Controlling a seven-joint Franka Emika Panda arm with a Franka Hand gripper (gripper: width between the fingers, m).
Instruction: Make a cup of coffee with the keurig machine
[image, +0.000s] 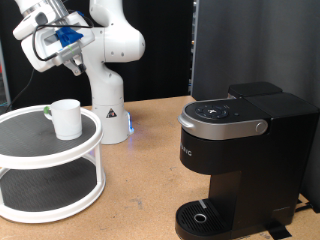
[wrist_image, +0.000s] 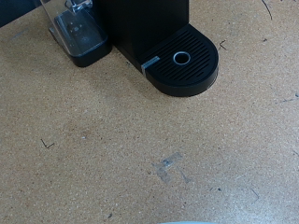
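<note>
One cup (image: 66, 118) sits on your white tiered stand's (image: 20, 150) top shelf, well apart from the keurig (image: 235, 150). It is probably light, rigid and slick; take it by the rim. The gripper (image: 70, 45) hangs high above; its spread can't be told.

One cup (image: 66, 118), one keurig machine (image: 240, 160), one two-tier white stand (image: 50, 165).
</note>
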